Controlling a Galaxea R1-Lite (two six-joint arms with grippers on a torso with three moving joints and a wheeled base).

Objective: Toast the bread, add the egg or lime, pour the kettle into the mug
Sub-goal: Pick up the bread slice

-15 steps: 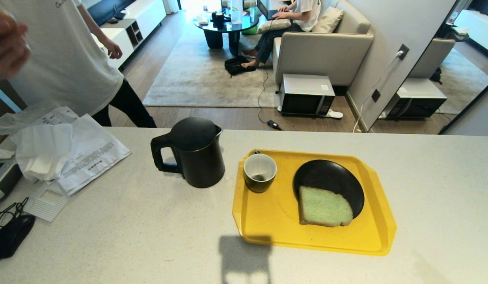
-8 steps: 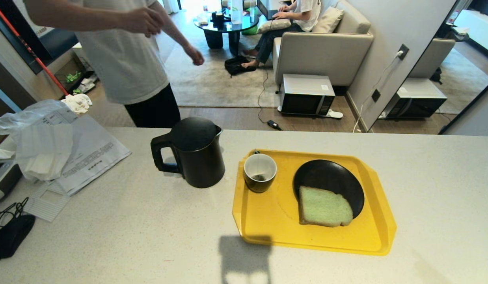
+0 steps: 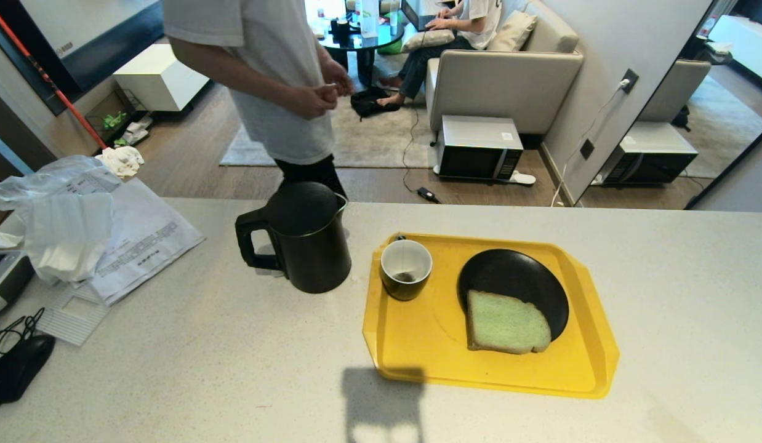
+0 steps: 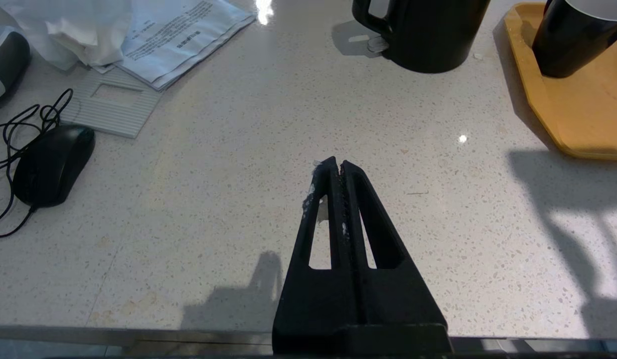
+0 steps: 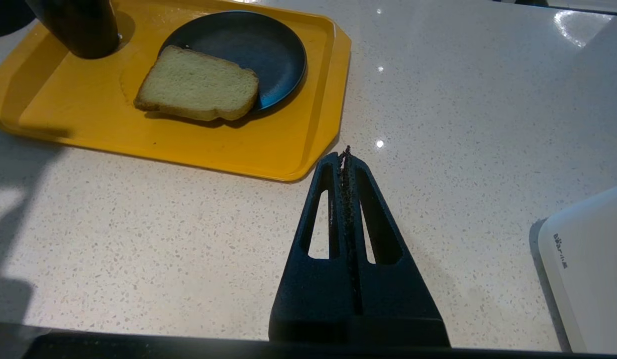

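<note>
Left pincer (image 4: pixel 337 167): mine, pressed together and empty, parked low over the near edge of the desk (image 3: pixel 190 369), well apart from everything.
Right pincer (image 5: pixel 344 157): also pressed together and empty, parked at the near edge, just near of the tray's right corner.
Bread (image 3: pixel 506 322): pale slice lying flat, its far part on the black plate (image 3: pixel 510 277), its near edge overhanging onto the yellow tray (image 3: pixel 418 344).
Mug (image 3: pixel 405 268): upright on the far left part of the tray, tea-bag string hanging inside, just right of the kettle.
Kettle (image 3: pixel 301 237): upright on the desk, left of the tray, handle turned left, spout toward the far right.
Lime and egg: I see neither.
Toaster: I cannot make one out; a white object (image 5: pixel 587 269) sits at the desk's near right edge, unidentified.
Step in hand, as I judge it: fetching the bread with my right pincer.
How to do it well: spread the pincer first, come at the overhanging near edge, pinch lightly so the soft crumb does not crush, and lift clear without dragging the plate.
Risk: a person (image 3: pixel 276 80) stands beyond the far edge, behind the kettle; I keep my arms on my side.
</note>
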